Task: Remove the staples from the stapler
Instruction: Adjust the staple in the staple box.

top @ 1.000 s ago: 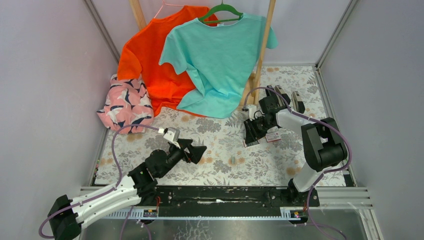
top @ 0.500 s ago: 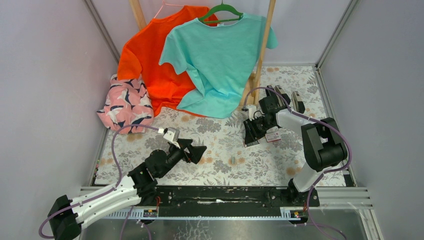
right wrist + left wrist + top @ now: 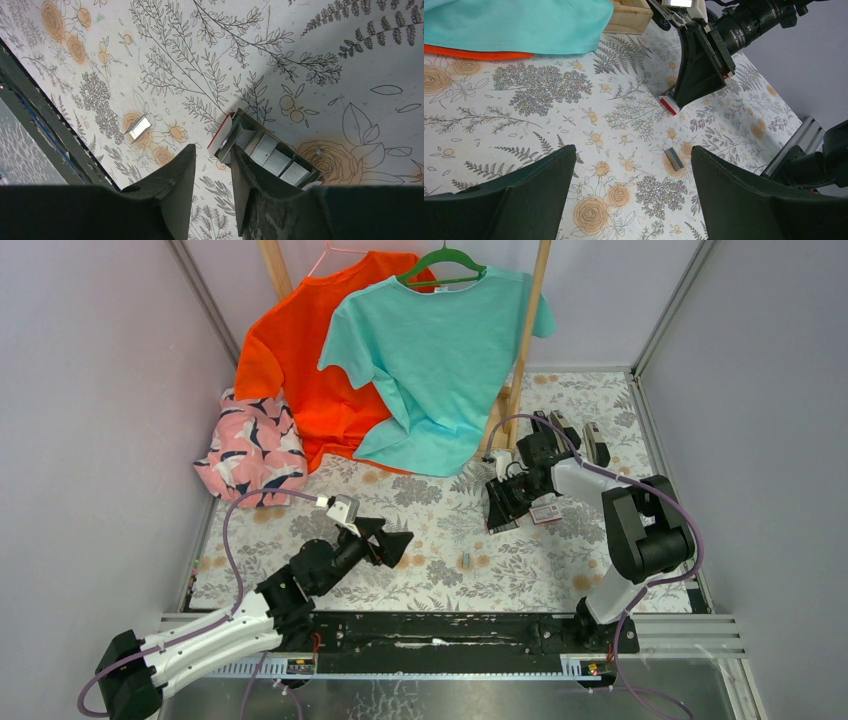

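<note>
Nothing has shifted. My left gripper (image 3: 634, 150) gapes empty, staples (image 3: 673, 158) near, ahead-right; my right gripper (image 3: 214, 150) narrowed, hold unclear.

The left gripper (image 3: 632, 152) shows its two dark fingers (image 3: 514, 200) along the bottom, spread wide, with only the white tablecloth printed with grey ferns and orange roses (image 3: 524, 120) between them. Ahead of the gap, nearer the finger at the right of the view, a short silvery-grey strip of staples (image 3: 673, 158) lies flat on a rose, touching neither finger. Farther toward the table's far edge the black right gripper (image 3: 684, 90) points down at a small white box with a red edge (image 3: 668, 104) (whether it grips the box cannot be told). A teal cloth garment (image 3: 524, 25) drapes onto the far edge over an orange garment (image 3: 469, 51), beside a pale wooden block (image 3: 629, 19)
</note>
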### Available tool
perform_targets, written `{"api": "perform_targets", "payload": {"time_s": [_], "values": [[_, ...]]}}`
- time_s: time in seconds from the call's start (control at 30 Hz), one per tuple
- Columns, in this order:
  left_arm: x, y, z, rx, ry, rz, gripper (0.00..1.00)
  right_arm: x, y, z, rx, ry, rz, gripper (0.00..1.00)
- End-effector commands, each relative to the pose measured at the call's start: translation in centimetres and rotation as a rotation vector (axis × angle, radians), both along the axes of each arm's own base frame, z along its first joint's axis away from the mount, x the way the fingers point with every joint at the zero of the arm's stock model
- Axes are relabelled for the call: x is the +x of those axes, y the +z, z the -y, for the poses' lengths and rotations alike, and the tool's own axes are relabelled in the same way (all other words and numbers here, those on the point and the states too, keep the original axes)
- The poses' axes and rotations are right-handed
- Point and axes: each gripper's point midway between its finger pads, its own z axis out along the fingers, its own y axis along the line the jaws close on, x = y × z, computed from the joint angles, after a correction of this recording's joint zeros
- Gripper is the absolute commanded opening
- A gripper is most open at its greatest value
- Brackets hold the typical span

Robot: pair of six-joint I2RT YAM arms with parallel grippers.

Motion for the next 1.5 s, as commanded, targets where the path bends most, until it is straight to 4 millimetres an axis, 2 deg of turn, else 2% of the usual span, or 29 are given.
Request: {"api": "perform_targets", "payload": {"time_s": [0.0,0.33,0.53,0.8,1.13,1.27,1.47], "values": [[0.3,-0.1,-0.4,0.007,0.021,0.011,0.92,-0.5,0.5,-0.9,0.032,0.029,-0.01,0.39],[0.3,0.0,-0.3,0.006,0.02,0.012,0.92,-0.7,1.0,-1.3,0.052,0.042,-0.004,0.39],[0.3,0.1,-0.3,0.004,0.019,0.013,0.92,0.5,2.3,-0.8,0.023,0.008,0.089,0.38],[0.3,0.1,-0.3,0.005,0.019,0.011,0.92,0.4,0.5,-0.1,-0.036,-0.003,0.046,0.41],[0.3,0.1,-0.4,0.007,0.021,0.011,0.92,0.0,-0.7,0.1,-0.056,-0.001,0.003,0.44],[0.2,0.1,-0.5,0.007,0.021,0.012,0.92,-0.2,-0.9,0.1,-0.053,0.004,-0.016,0.44],[0.2,0.0,-0.5,0.008,0.023,0.011,0.92,-0.5,0.0,-0.6,-0.007,0.022,-0.011,0.43]]}}
